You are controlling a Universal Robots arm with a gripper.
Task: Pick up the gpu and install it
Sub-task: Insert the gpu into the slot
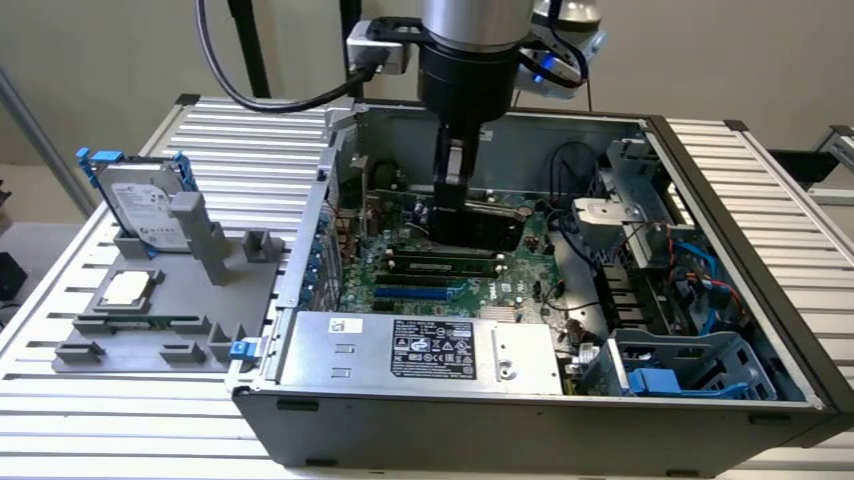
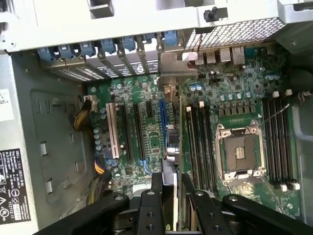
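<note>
Inside the open computer case (image 1: 747, 200), the arm is reaching down over the large green motherboard (image 1: 427, 265), and the pincer (image 1: 454, 200) is clamping the gpu (image 1: 474, 225) between its closed fingers. In the exterior view the card is showing its dark face and is standing on edge, low over the middle of the board, behind the row of long slots. In the wrist view the pincer (image 2: 172, 182) is looking down along the gpu (image 2: 171, 152), which is appearing edge-on between the two black fingers (image 2: 155, 183). The card is running alongside the blue expansion slot (image 2: 161, 122), and its far end is pointing toward the slot openings in the case's rear wall. To one side of it the empty processor socket (image 2: 242, 154) is lying bare.

Judging from this, the pick-up is done: the card is off its holder and is being carried inside the case. The installing is under way but not finished. The card is lined up close to the blue slot, yet I cannot tell whether its edge is touching or entering it, and the pincer is not letting go.

On the counter (image 1: 254, 140), at the exterior view's left, the silver hard drive (image 1: 140, 205) is standing in a grey fixture (image 1: 160, 310), well apart from the work.
</note>
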